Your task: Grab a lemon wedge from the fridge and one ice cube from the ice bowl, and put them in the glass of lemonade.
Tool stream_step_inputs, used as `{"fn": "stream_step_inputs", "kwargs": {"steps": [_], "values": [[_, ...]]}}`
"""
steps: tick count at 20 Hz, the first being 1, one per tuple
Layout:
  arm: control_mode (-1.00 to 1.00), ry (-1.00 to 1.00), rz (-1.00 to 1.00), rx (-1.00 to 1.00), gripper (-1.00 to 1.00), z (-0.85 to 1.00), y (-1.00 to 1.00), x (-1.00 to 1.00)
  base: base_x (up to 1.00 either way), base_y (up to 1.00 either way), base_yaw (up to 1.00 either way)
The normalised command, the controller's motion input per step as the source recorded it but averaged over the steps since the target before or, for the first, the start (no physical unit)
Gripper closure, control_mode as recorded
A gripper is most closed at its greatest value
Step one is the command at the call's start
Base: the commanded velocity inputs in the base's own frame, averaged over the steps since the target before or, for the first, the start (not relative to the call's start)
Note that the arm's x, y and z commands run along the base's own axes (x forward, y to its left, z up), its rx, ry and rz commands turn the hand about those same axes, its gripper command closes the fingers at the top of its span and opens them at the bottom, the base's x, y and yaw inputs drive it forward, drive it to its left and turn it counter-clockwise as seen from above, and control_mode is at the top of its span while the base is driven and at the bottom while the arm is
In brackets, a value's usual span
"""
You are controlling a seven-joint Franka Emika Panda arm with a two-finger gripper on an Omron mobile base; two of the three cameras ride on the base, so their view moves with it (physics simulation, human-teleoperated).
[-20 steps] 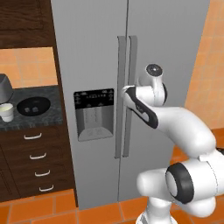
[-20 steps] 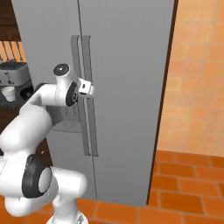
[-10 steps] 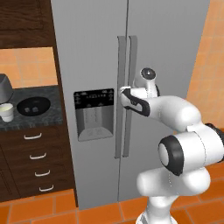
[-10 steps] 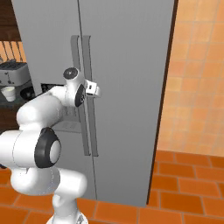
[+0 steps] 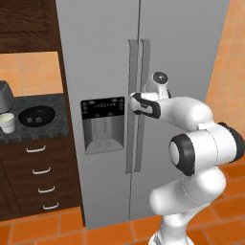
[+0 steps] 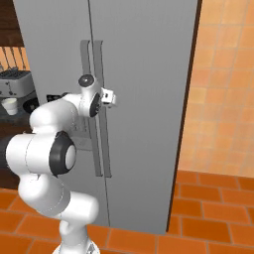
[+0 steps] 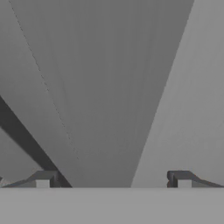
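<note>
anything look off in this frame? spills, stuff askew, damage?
Nothing stands out. The fridge has both doors shut, handles straight. The ice bowl and glass of lemonade sit upright on the counter, with no spill visible. The gripper is at the handles, jaws open.

grey fridge (image 5: 100,57) doors shut; ice bowl (image 5: 36,116), lemonade glass (image 5: 6,122) on counter.

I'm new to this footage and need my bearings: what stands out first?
The tall grey fridge dominates, both doors shut. The white arm reaches to its handles, with the gripper open right against the door. To the left, the counter holds the black ice bowl and the glass of lemonade.
</note>
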Motion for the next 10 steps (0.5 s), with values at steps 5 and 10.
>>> {"fn": "stream_step_inputs", "kwargs": {"steps": [5,10], "values": [[-1.00,-0.13,0.01,0.00,-1.00,-0.32,0.00,0.28,0.00,0.00,0.00],[-1.00,-0.21,0.01,0.00,-1.00,-0.24,0.00,0.28,0.00,0.00,0.00]]}}
